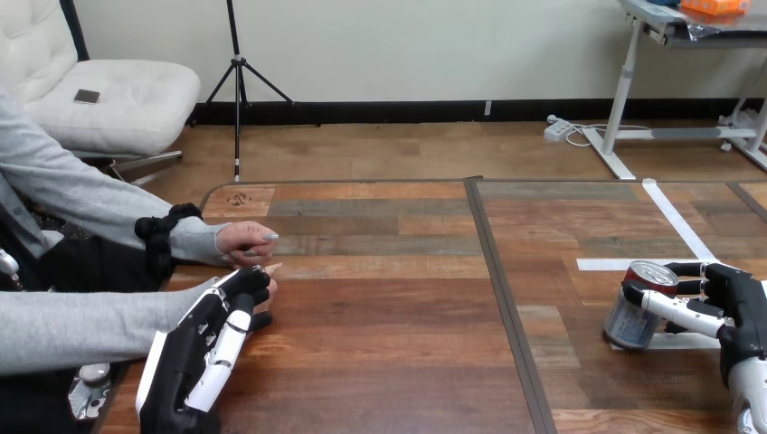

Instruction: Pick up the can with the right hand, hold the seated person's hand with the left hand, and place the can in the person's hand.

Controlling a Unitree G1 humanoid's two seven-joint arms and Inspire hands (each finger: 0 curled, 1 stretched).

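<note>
At the right of the worktop (389,298), the right hand (734,303) wraps its fingers around the can (633,316) (tilted, its base by the white tape (615,264)). At the near left, the left hand (213,339) curls over the person's nearer hand (270,287), thumb beneath; the person's farther hand (244,240) rests just beyond.

The can (636,312) is gripped by the right hand (737,298) near the right edge of the table (389,307). At the left, the person's nearer hand (271,287) is clasped by the left hand (213,344), with the person's other hand (246,240) just beyond.
</note>
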